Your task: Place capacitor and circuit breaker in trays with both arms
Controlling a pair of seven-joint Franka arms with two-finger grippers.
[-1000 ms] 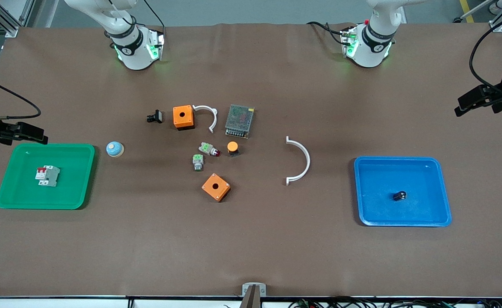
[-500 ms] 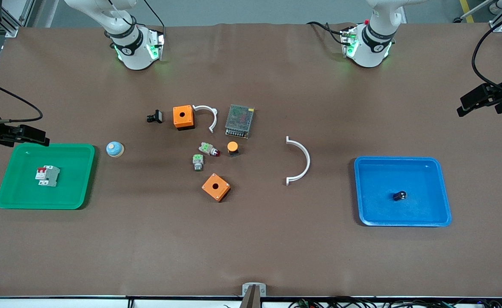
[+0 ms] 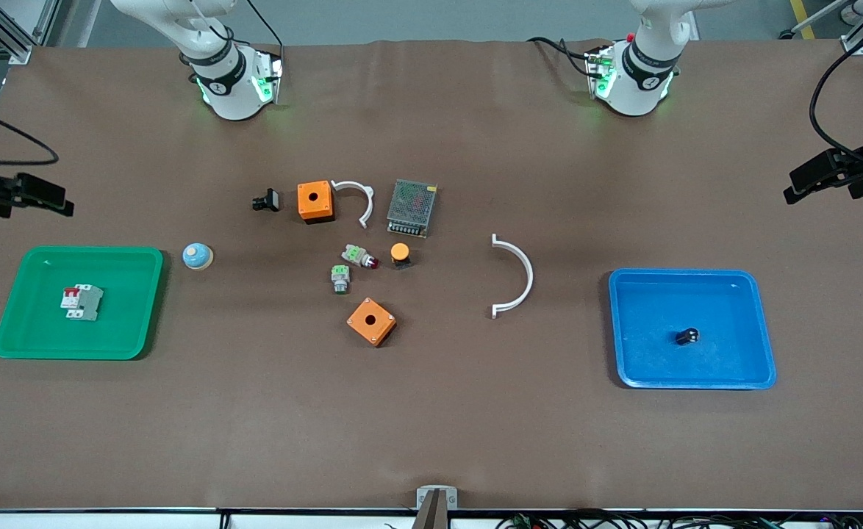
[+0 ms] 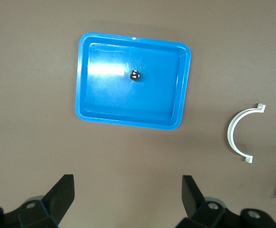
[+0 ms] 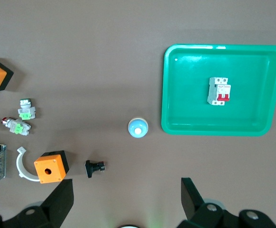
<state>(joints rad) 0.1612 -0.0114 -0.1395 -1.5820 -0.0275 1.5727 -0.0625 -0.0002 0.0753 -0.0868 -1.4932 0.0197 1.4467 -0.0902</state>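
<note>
The circuit breaker [image 3: 82, 302], white-grey with red levers, lies in the green tray [image 3: 141, 308] at the right arm's end of the table; it also shows in the right wrist view [image 5: 219, 91]. The capacitor [image 3: 687, 336], a tiny black cylinder, lies in the blue tray [image 3: 740, 367] at the left arm's end and shows in the left wrist view [image 4: 134, 74]. My right gripper [image 5: 127, 182] is open and empty, high up beside the green tray. My left gripper [image 4: 127, 179] is open and empty, high up beside the blue tray.
In the middle of the table lie two orange boxes [image 3: 314, 201] [image 3: 371, 321], two white arcs [image 3: 514, 274] [image 3: 356, 197], a mesh-covered unit [image 3: 412, 208], two green button switches [image 3: 358, 256], an orange-capped button [image 3: 400, 253], a black clip part [image 3: 265, 200] and a blue-white dome [image 3: 198, 256].
My right arm's hand has moved away from the green tray toward the robots' side. My left arm has barely moved. Both parts stay in their trays.
</note>
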